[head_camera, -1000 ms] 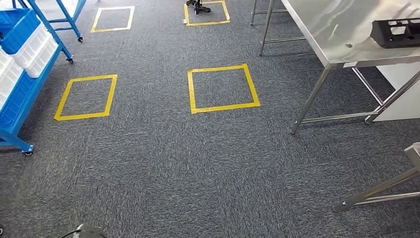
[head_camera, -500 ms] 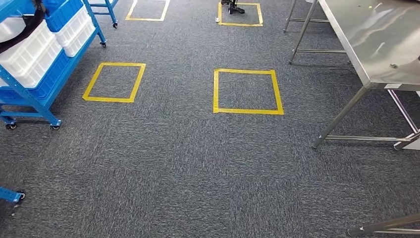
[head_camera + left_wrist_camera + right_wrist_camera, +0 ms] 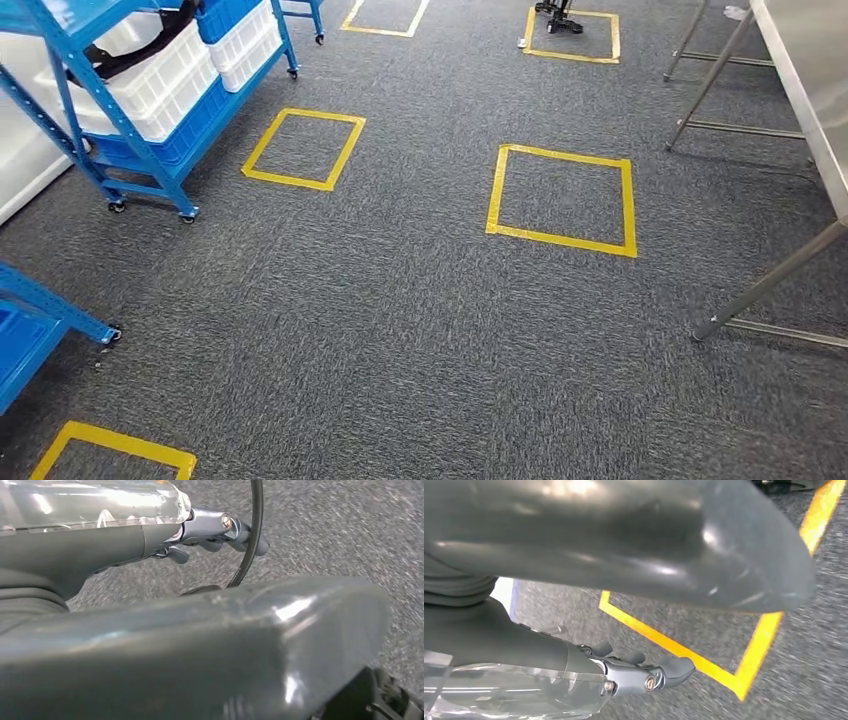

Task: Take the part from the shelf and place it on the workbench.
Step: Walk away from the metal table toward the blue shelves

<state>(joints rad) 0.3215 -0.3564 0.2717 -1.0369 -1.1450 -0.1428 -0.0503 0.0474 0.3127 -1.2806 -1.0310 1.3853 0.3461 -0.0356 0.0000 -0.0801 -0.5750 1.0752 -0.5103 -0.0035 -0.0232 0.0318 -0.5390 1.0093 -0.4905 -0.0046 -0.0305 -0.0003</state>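
Head view, I count five yellow floor squares (image 3: 562,200), one blue shelf (image 3: 150,110) upper left, left hand (image 3: 215,532) and right hand (image 3: 644,672) hanging, fingers loosely apart, holding nothing.

Head view high, facing down over carpet (image 3: 400,330); wrist views close above same carpet.

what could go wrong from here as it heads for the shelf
1. The blue shelf stands on small castors; a bump from the walking robot might roll it away.
2. The black part droops over the white bins, so a grip could snag or slip.
3. The steel workbench leg angles into the walkway, a trip risk on return.
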